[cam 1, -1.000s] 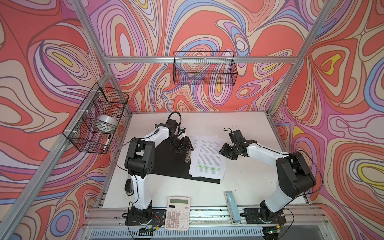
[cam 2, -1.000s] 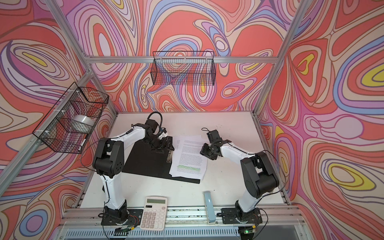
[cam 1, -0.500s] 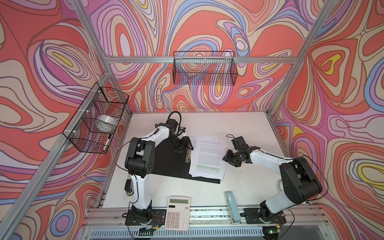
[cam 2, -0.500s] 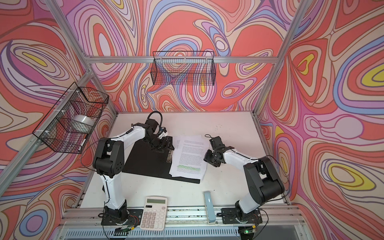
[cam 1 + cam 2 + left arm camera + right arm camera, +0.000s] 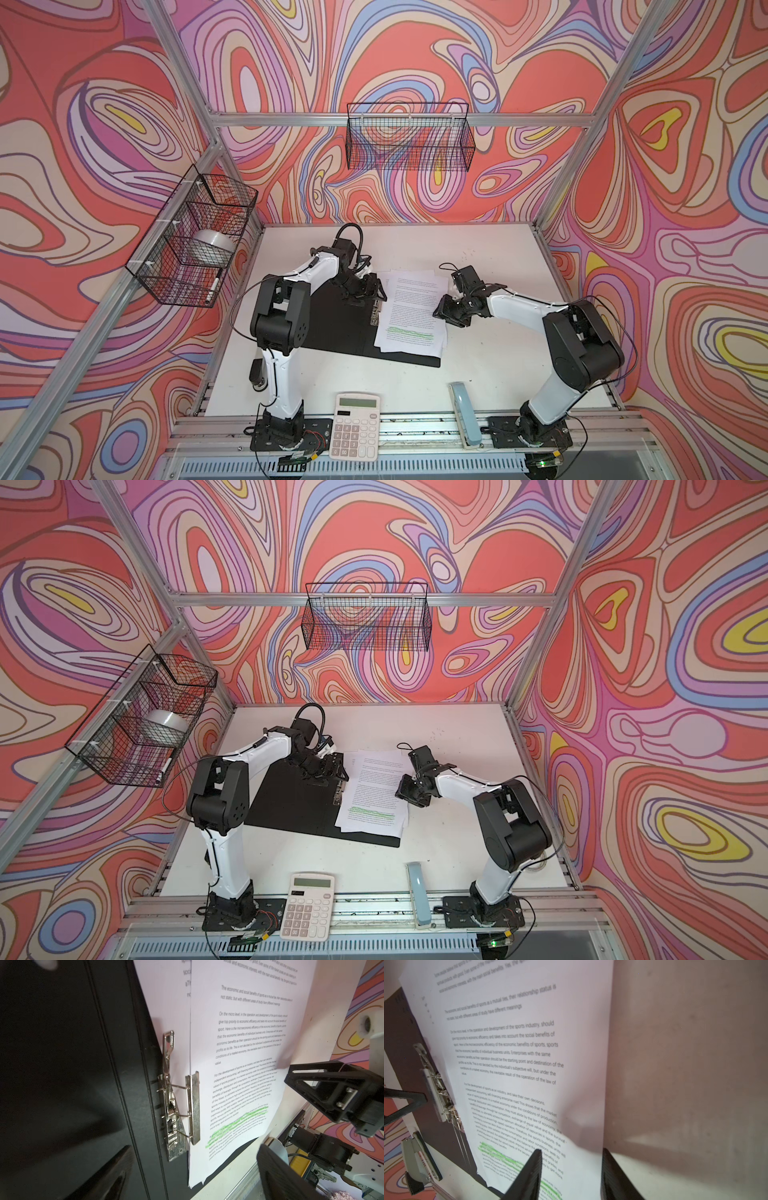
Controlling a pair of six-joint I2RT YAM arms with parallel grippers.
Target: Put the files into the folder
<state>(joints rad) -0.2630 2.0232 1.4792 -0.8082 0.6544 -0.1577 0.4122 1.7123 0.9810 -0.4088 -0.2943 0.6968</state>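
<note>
The folder (image 5: 332, 328) (image 5: 291, 804) lies open on the table, black inside up, its metal spine clip (image 5: 172, 1095) (image 5: 438, 1093) raised. The files (image 5: 411, 307) (image 5: 374, 787), white printed sheets with green-highlighted lines, rest on the folder's right half beside the clip (image 5: 239, 1064) (image 5: 519, 1064). My left gripper (image 5: 370, 291) (image 5: 332, 769) (image 5: 193, 1176) hovers open over the far end of the spine, holding nothing. My right gripper (image 5: 442, 311) (image 5: 405, 791) (image 5: 571, 1169) is open at the files' right edge, one finger over the paper and the other over the bare table.
A white calculator (image 5: 355, 426) and a blue-grey stapler (image 5: 464, 415) lie at the front edge of the table (image 5: 498, 365). A wire basket (image 5: 409, 137) hangs on the back wall. Another basket (image 5: 195, 237) on the left wall holds a tape roll.
My right gripper has come forward and a little left, now straddling the files' right edge. The left arm and folder have not moved; the files have shifted a little left.
</note>
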